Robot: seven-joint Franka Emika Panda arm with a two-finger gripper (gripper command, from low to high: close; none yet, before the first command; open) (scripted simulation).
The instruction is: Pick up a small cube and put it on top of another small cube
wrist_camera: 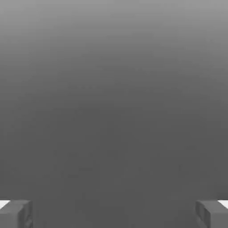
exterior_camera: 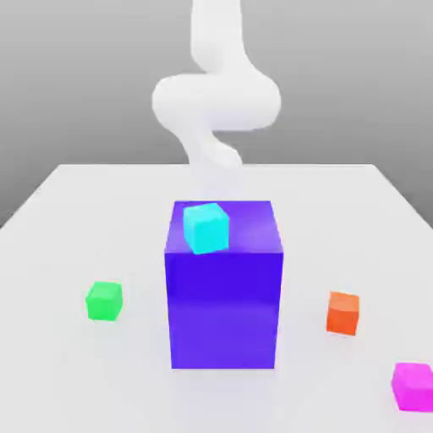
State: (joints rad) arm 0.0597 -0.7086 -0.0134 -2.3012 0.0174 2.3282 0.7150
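Spread wide and holding nothing, the pincer (wrist_camera: 114, 213) shows its two fingertips (wrist_camera: 15, 213) at opposite edges of the hand view. On the white surface (exterior_camera: 76, 220), the magenta cube (exterior_camera: 413, 386) sits at the exterior view's right, near the orange cube (exterior_camera: 343, 312) and well apart from the green cube (exterior_camera: 104, 301). A reach could clip the tall blue block (exterior_camera: 224, 313) carrying a cyan cube (exterior_camera: 206, 227). No writing or labels appear anywhere.

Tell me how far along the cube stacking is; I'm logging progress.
Nothing looks done: the magenta cube sits on the table, apart from the green cube and orange cube. The open gripper holds nothing. Picking up and stacking both remain. A cyan cube rests on the big blue block.
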